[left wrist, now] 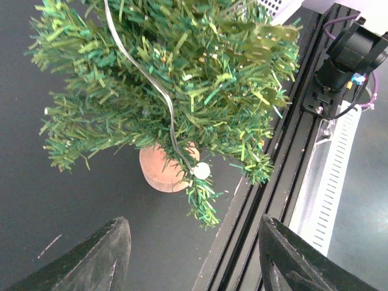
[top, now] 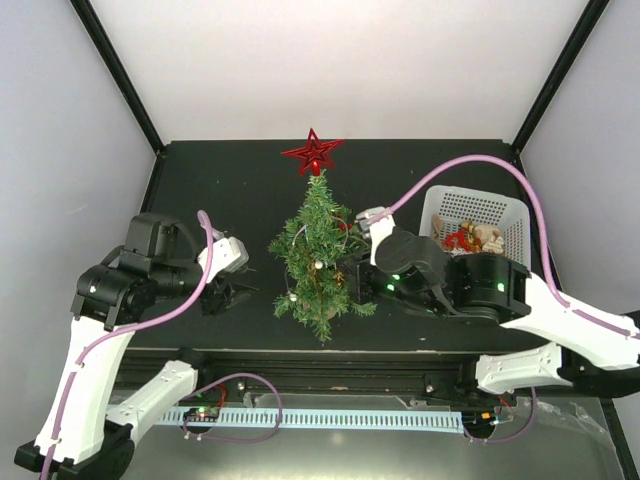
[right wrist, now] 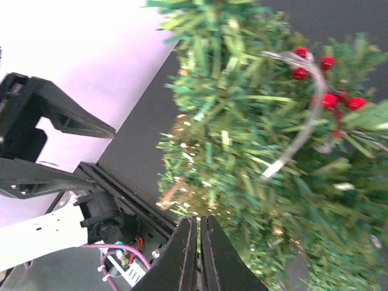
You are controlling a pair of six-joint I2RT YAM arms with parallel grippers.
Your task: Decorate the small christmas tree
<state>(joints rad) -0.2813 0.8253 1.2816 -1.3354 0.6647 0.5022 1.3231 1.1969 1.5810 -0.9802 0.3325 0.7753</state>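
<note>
The small christmas tree (top: 318, 255) stands at the table's middle on its brown base (left wrist: 162, 173), with a red star (top: 314, 153) on top. It carries a silver ribbon (left wrist: 151, 79) ending in a white bead (left wrist: 200, 171), red berries (right wrist: 324, 91) and a gold glitter ornament (right wrist: 182, 194). My left gripper (top: 232, 293) is open and empty, left of the tree, well above its base (left wrist: 194, 242). My right gripper (top: 345, 272) is shut, its tips (right wrist: 199, 221) at the tree's right lower branches, right by the gold ornament. I cannot tell whether it pinches anything.
A white basket (top: 505, 215) with several ornaments (top: 470, 238) stands at the back right, behind my right arm. The black rail (left wrist: 285, 176) of the table's near edge runs just in front of the tree. My left gripper's fingers (right wrist: 54, 139) show in the right wrist view.
</note>
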